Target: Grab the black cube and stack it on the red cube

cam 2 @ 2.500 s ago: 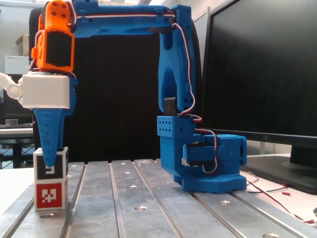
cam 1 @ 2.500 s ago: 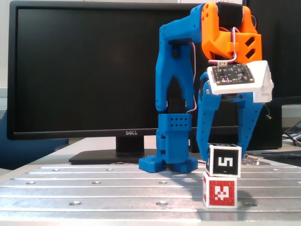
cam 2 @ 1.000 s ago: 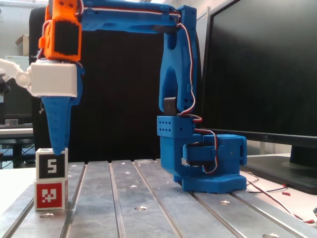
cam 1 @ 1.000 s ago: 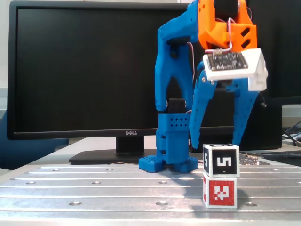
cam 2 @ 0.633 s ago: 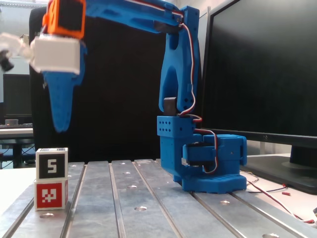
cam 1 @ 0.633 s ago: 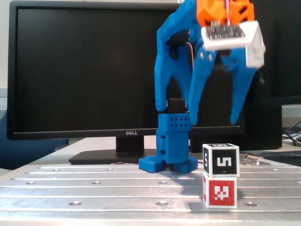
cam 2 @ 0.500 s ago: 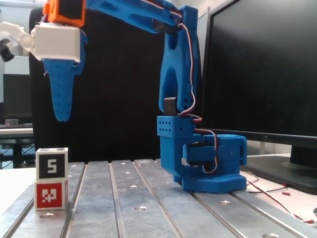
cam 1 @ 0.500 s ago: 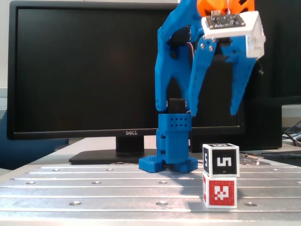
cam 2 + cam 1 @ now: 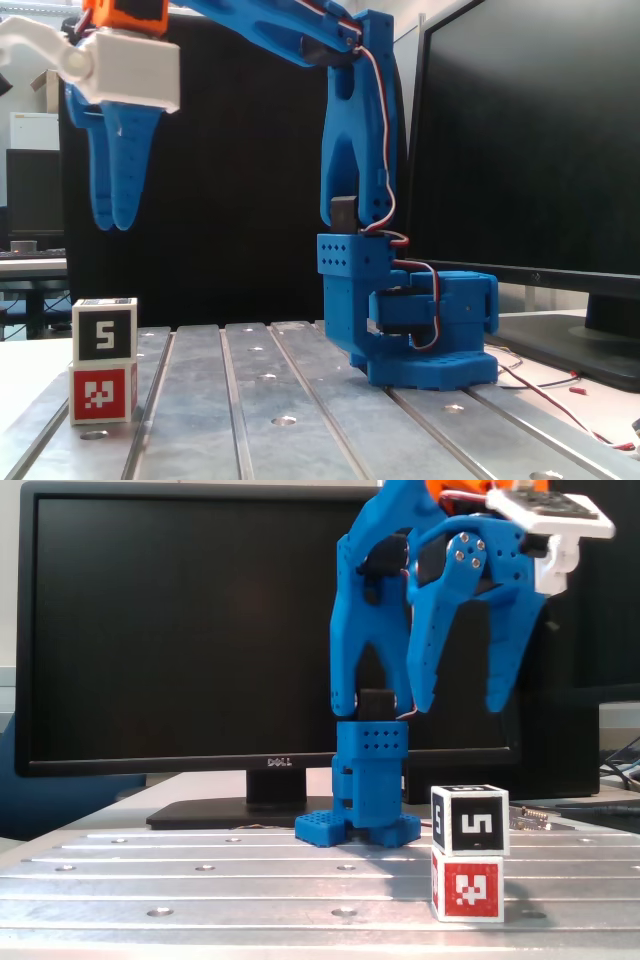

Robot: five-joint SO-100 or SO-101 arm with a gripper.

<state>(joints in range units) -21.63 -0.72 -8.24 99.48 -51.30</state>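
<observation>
The small black-faced cube with a white "5" (image 9: pixel 471 820) sat squarely atop the red-faced marker cube (image 9: pixel 468 886); the blue two-finger claw (image 9: pixel 463 706) hung empty above, fingers spread apart.

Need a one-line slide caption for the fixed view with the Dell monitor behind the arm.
Black cube stacked on the red cube on the metal table, open gripper raised above, empty.

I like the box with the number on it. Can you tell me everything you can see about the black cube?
The black cube is small, with black faces, white edges and a white mark like a 5 facing both fixed views. It sits upright and level on top of the red cube, lined up with it almost evenly. Only the red cube touches it. The stack stands on the grooved metal table. The gripper hangs open well above it, holding nothing.
</observation>
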